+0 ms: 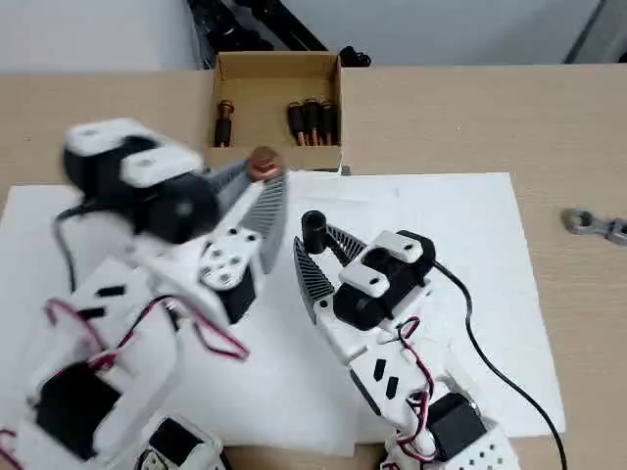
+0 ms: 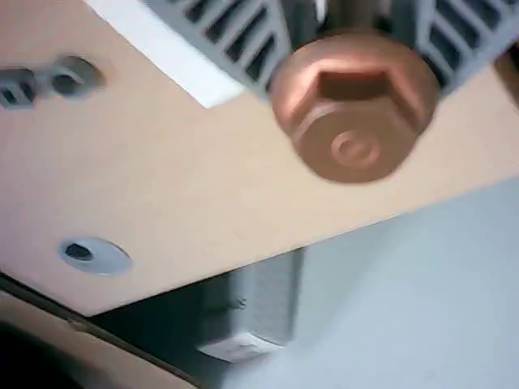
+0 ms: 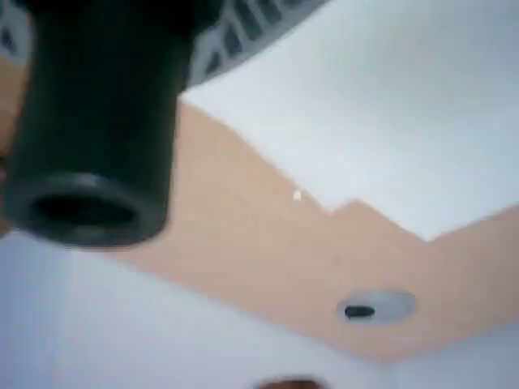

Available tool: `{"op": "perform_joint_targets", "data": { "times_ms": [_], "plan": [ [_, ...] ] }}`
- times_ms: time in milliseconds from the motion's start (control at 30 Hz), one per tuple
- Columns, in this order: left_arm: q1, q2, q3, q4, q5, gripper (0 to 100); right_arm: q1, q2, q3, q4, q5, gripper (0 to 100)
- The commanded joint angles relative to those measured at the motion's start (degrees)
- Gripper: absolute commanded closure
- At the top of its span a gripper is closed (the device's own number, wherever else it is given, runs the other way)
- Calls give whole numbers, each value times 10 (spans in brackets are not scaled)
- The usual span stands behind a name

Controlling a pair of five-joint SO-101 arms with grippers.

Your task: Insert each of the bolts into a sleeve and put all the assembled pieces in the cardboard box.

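Presently four assembled pieces [image 1: 312,120] lie in the cardboard box [image 1: 265,98] — left gripper [image 1: 263,178] pinching a bolt [image 1: 263,162], right gripper [image 1: 315,243] pinching a sleeve [image 1: 313,227], not yet joined.

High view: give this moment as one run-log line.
left hand: shut on bolt | right hand: shut on sleeve | bolt and sleeve: apart | cardboard box: holds assembled pieces

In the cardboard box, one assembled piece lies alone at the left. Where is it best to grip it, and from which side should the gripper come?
Grip the lone piece at its black middle section, coming straight down from above. It lies flat, its length pointing at the far wall, and the cardboard box walls likely block a sideways approach. The left wall is close.
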State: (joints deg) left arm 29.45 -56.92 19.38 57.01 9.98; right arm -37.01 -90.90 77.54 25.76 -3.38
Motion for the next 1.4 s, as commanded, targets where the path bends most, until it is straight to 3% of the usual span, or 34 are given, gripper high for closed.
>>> {"op": "perform_joint_targets", "data": {
  "times_ms": [0, 367, 800, 1367],
  "plan": [
    [17, 29, -4, -47, 2, 994, -5, -2, 4, -27, -4, 995],
    [20, 62, -4, -69, 4, 994, -5, -2, 23, -59, -2, 995],
    [47, 58, -4, -34, 4, 994, -5, -2, 21, -59, -3, 995],
    [34, 58, -1, -30, 4, 994, -5, -2, 19, -59, -3, 995]
  ]
}}
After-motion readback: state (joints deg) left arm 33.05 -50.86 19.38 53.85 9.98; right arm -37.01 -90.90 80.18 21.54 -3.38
